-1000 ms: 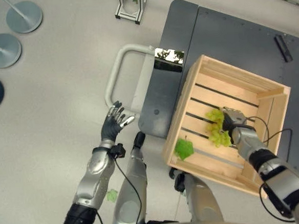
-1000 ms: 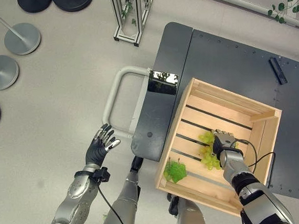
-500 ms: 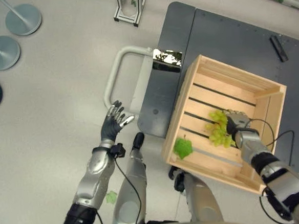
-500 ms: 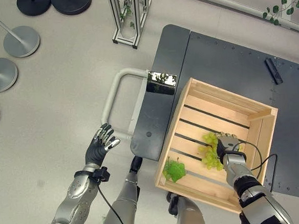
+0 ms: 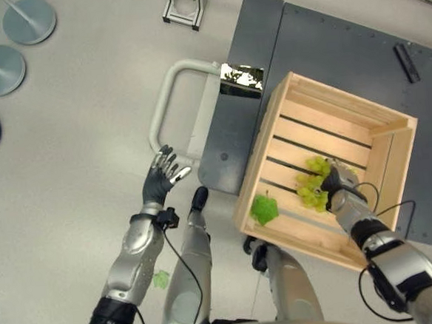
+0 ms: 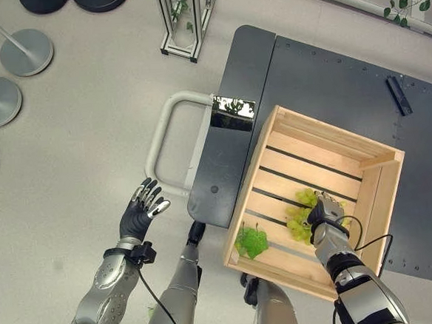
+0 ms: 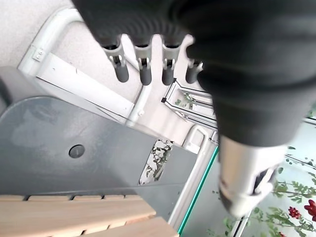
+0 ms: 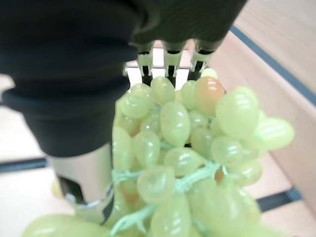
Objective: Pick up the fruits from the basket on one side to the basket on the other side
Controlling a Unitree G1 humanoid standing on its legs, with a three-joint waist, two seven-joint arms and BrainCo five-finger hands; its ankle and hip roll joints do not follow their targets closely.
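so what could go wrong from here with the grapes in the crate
The right hand is open at the green grape bunch inside the wooden crate. The bunch lies loose below the fingers, so grapes may tear off or slip out on the way up. The hand works near the crate's wall, so the bunch could catch on it. The left hand hangs open, too far to help.

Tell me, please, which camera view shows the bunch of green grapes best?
The right wrist view: the green grapes show up close, single berries and stems clear, against the right hand. Both eye views show them as a small cluster at that hand inside the wooden crate.
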